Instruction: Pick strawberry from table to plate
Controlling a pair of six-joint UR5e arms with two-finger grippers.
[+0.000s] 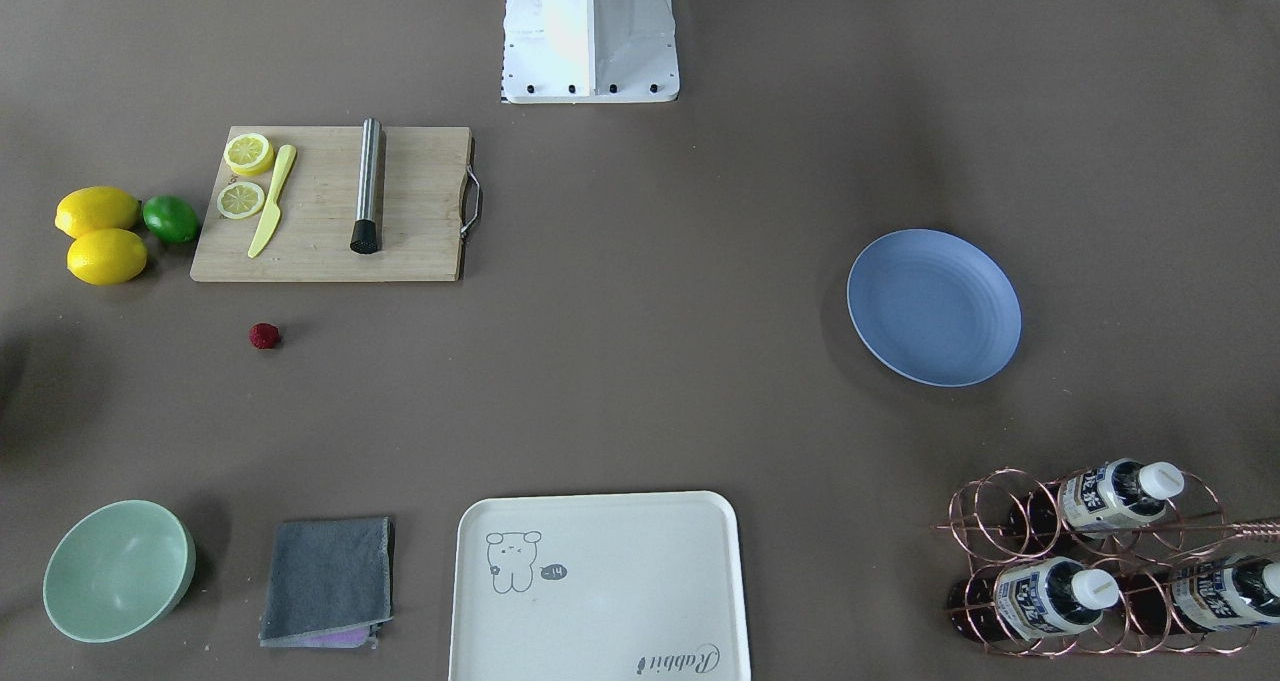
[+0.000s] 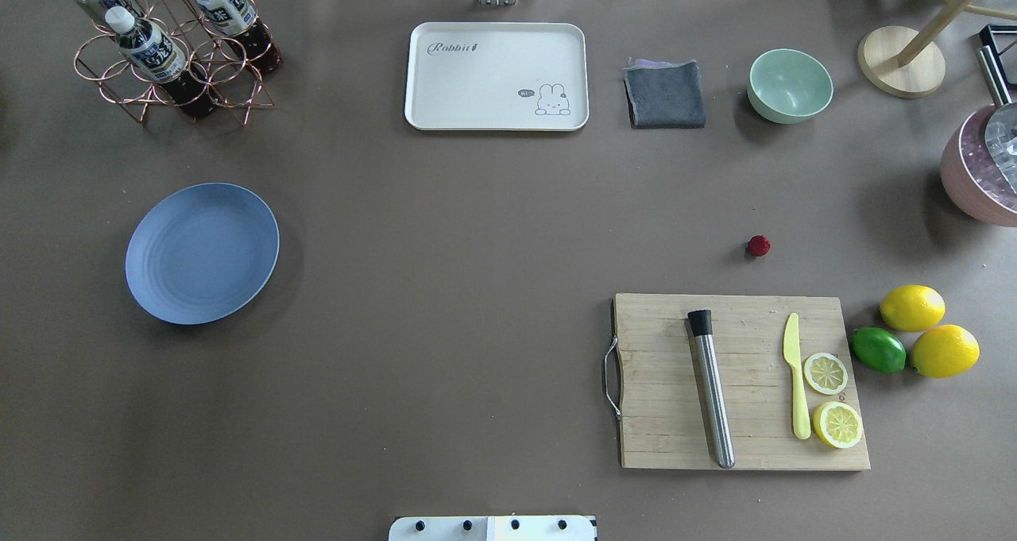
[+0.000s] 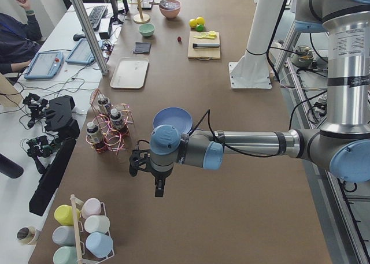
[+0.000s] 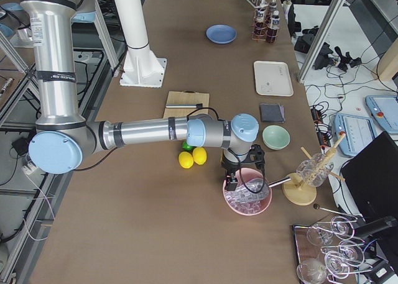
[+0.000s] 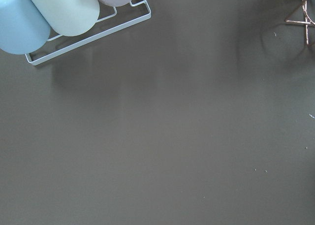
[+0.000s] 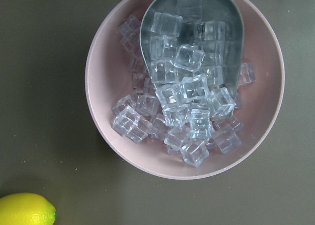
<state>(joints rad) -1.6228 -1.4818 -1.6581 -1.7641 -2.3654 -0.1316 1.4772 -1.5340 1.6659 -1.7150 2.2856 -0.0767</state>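
Note:
The strawberry (image 1: 264, 335) (image 2: 759, 245) is a small dark-red berry lying on the bare brown table (image 1: 640, 381), just beyond the cutting board. It also shows as a red dot, the strawberry (image 3: 179, 39), in the exterior left view. The blue plate (image 1: 934, 307) (image 2: 202, 253) (image 4: 221, 33) lies empty on the table's other half. My left gripper (image 3: 158, 189) hangs near the plate (image 3: 176, 116), over the bare table. My right gripper (image 4: 235, 182) hovers over a pink bowl of ice. Both show only in side views, so I cannot tell whether they are open or shut.
A wooden cutting board (image 2: 743, 382) holds a steel muddler, a yellow knife and lemon slices. Two lemons (image 2: 912, 307) and a lime (image 2: 878, 349) lie beside it. A mint bowl (image 2: 790, 85), grey cloth (image 2: 666, 94), cream tray (image 2: 496, 76), bottle rack (image 2: 171, 52) and pink ice bowl (image 6: 184, 82) also stand here.

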